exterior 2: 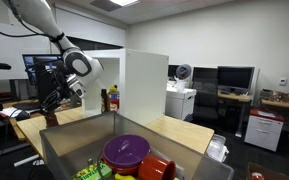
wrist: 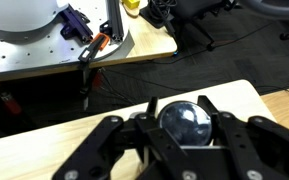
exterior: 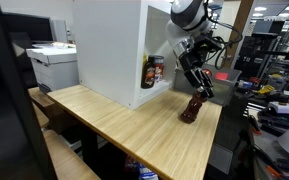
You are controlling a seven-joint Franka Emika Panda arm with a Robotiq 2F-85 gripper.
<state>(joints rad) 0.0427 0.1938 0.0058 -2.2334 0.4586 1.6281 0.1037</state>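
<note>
Showing pale wood with fine straight grain and a soft satin sheen on the table top (exterior: pixel 134 125). Reading as matt white laminate, smooth and flat, on the cabinet (exterior: pixel 109 50). Gleaming darkly on the bottle (exterior: pixel 190 110), glossy like glass or hard plastic, catching bright highlights on the rounded cap in the wrist view. Looking matt black, hard plastic or coated metal, along the fingers of the gripper (wrist: pixel 184 128). Glinting as clear, smooth plastic on the bin (exterior 2: pixel 69 145) wall; shining as glossy purple plastic on the bowl (exterior 2: pixel 127 150).
</note>
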